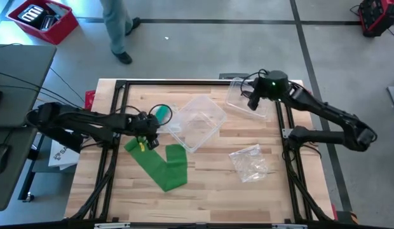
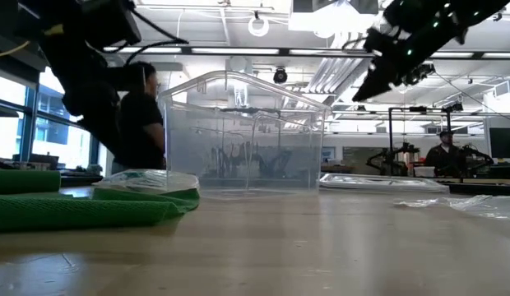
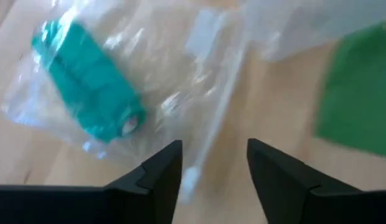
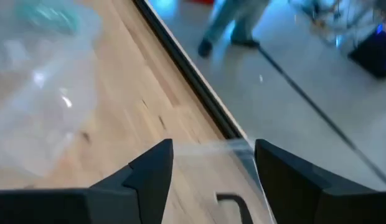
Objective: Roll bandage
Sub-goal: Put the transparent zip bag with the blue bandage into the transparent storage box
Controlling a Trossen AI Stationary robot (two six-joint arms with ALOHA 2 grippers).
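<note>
Bright overhead ceiling lights glare in the low view; both wrist views are motion-blurred, and the pale wooden table is evenly lit.

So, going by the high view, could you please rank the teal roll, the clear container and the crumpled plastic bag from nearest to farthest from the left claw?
1. Teal roll: just beyond the left claw, in clear wrap.
2. Clear container: mid-table, toward the right arm.
3. Crumpled plastic bag: far over on the right side.
</note>
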